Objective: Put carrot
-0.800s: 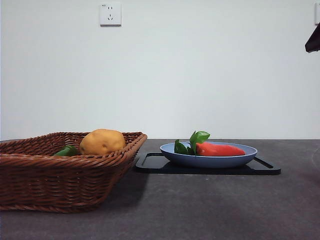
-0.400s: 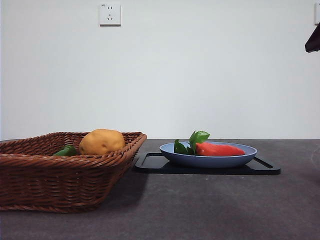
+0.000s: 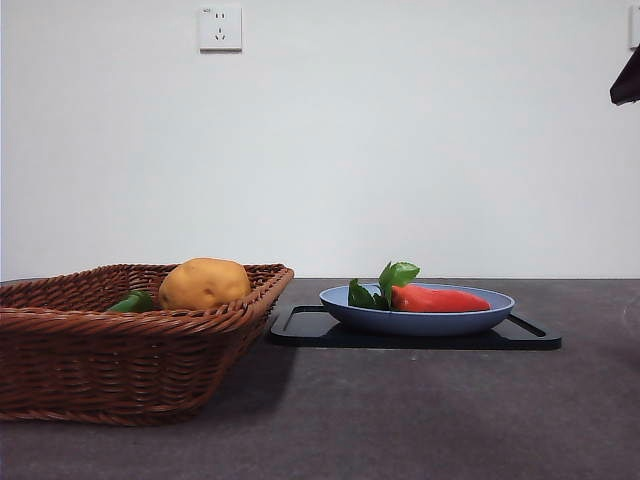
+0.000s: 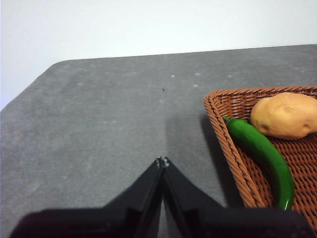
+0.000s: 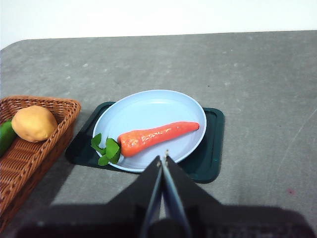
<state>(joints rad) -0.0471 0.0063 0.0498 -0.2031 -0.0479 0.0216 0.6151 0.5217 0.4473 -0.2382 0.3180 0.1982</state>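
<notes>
The carrot (image 3: 438, 298) is glossy orange-red with green leaves and lies in a pale blue plate (image 3: 418, 320). The plate rests on a dark tray (image 3: 535, 338). In the right wrist view the carrot (image 5: 157, 135) lies across the plate (image 5: 148, 109), leaves toward the basket. My right gripper (image 5: 163, 157) is shut and empty, raised above the table just short of the plate's near rim. My left gripper (image 4: 162, 161) is shut and empty, over bare table beside the basket (image 4: 233, 148). A black arm tip (image 3: 627, 82) shows at the front view's top right corner.
A brown wicker basket (image 3: 120, 345) stands left of the tray and holds a yellow-brown potato (image 3: 204, 283) and a green vegetable (image 3: 133, 301). A white wall socket (image 3: 220, 28) is on the wall behind.
</notes>
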